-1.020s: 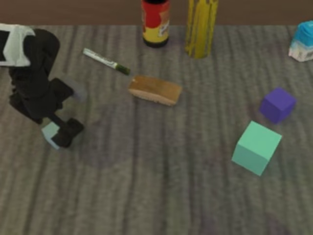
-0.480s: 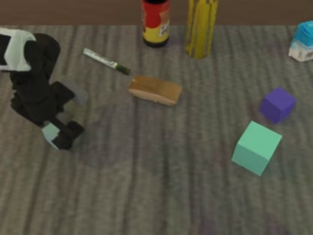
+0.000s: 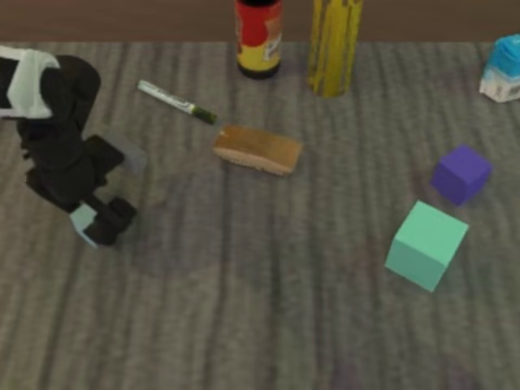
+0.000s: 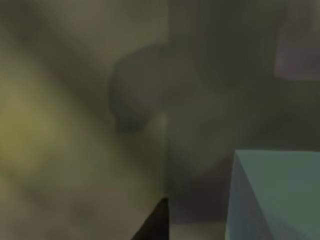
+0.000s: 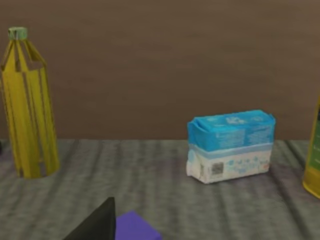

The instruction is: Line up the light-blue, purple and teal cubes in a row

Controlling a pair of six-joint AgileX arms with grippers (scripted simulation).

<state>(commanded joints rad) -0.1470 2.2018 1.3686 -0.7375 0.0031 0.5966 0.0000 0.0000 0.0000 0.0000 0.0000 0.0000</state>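
The small light-blue cube sits at the table's left, in the jaws of my left gripper, which is shut on it. In the left wrist view the cube fills one corner beside one dark fingertip. The purple cube and the larger teal cube rest apart at the right, the teal one nearer the front. My right gripper is outside the top view. It is parked open, away from the purple cube, with one fingertip showing.
At the back stand a red-labelled bottle and a yellow bottle. A marker pen and a brown oblong block lie left of centre. A blue-and-white carton sits at the back right.
My left gripper and the light-blue cube have crept a few pixels toward the table's left. The purple and teal cubes have not moved.
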